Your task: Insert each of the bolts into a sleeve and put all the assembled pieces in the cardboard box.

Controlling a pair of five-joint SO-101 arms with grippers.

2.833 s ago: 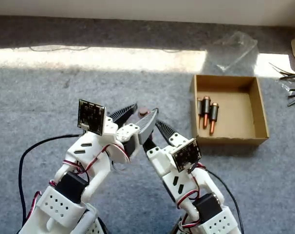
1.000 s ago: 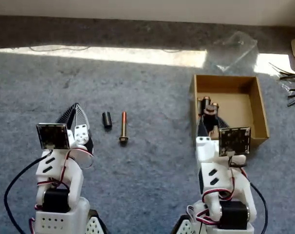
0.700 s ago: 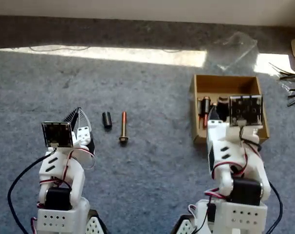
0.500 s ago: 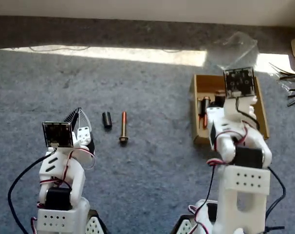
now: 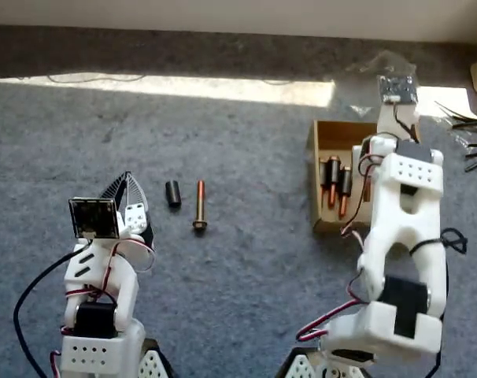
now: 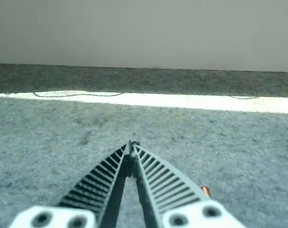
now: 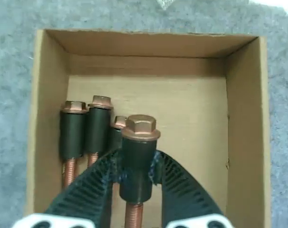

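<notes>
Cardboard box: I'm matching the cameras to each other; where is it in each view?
High view: cardboard box right of centre, partly behind the right arm.
Left wrist view: faces the wall across the carpet, away from the box.
Right wrist view: open box seen from above, under the right gripper clamping a sleeved bolt.
Shared landmark: finished pieces lying by one box wall.
</notes>
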